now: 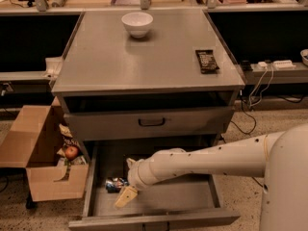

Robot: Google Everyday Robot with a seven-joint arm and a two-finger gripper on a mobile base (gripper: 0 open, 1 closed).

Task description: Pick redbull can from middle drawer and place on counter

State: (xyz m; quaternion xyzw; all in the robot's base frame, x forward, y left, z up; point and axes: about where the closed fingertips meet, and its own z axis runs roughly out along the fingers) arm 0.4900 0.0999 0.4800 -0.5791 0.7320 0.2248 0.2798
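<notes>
The redbull can (114,184) lies on its side on the floor of the open middle drawer (187,196), at its left side. My gripper (126,194) is down inside the drawer, just right of the can and a little in front of it, very near or touching it. My white arm reaches in from the right across the drawer. The counter (144,61) is the flat grey top of the cabinet, above the drawers.
A white bowl (137,23) stands at the back of the counter and a dark snack bar (207,60) lies at its right side. The drawer above is shut, with a black handle (151,122). An open cardboard box (41,165) holding an apple (71,152) stands on the left.
</notes>
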